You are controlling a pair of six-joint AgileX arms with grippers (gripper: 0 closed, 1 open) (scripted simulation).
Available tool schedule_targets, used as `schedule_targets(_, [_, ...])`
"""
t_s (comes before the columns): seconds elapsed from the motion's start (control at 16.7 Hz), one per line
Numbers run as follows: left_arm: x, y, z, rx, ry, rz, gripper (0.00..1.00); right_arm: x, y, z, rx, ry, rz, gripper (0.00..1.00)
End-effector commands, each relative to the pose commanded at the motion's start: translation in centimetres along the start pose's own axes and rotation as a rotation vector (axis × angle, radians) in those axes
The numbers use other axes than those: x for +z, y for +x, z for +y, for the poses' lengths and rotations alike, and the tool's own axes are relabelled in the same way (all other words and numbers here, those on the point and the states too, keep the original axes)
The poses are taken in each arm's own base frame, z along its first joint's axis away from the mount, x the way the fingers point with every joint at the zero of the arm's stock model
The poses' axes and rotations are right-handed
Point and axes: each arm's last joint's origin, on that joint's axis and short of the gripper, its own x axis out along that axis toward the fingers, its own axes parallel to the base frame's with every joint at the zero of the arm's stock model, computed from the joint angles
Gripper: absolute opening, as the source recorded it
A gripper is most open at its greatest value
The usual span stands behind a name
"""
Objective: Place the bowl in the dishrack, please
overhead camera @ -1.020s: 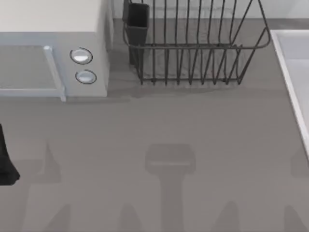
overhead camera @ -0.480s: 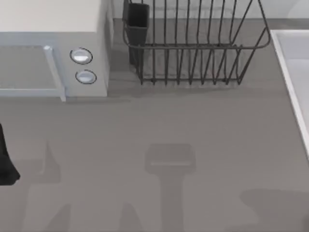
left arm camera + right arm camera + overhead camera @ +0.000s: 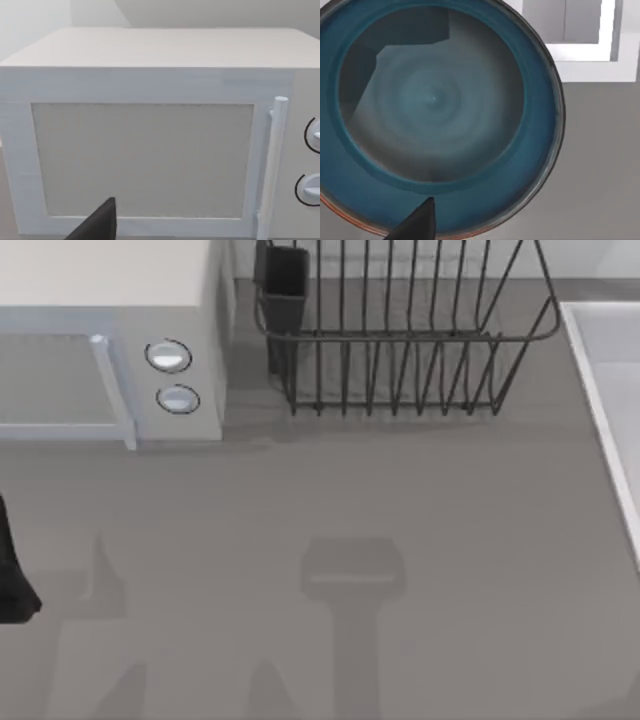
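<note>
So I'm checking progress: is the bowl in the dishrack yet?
Not yet. The dishrack holds no bowl in the top view, while the right wrist view looks straight down into the bowl, with grey table beside it.

The grey desk (image 3: 420, 520) carries a white microwave (image 3: 110, 340) at its left and the dishrack (image 3: 400, 340) beside it at the back.

White microwave (image 3: 110, 340) at table's far left, door shut, vertical handle (image 3: 112, 390), two round knobs (image 3: 172, 375) right of handle. White sink edge (image 3: 600, 390) along right side. Grey table (image 3: 350, 500).
</note>
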Motion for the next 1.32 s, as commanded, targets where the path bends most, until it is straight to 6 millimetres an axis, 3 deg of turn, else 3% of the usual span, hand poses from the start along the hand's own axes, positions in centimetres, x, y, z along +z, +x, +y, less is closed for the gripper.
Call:
schedule_targets(0.18, [0.0,0.0,0.0,0.0,0.0,0.0,1.0,0.3,0.5,-1.4,0.031,0.005,0.032,1.0])
schedule_targets(0.54, [0.0,0.0,0.0,0.0,0.0,0.0,1.0,0.4,1.0,-1.3,0.032,0.003,0.034,1.0])
schedule_targets(1.02, [0.0,0.0,0.0,0.0,0.0,0.0,1.0,0.3,9.3,-1.3,0.027,0.004,0.027,1.0])
schedule_targets(1.14, [0.0,0.0,0.0,0.0,0.0,0.0,1.0,0.0,10.4,-1.1,0.031,0.005,0.032,1.0])
schedule_targets(1.32, [0.0,0.0,0.0,0.0,0.0,0.0,1.0,0.0,10.5,-1.1,0.032,0.005,0.033,1.0])
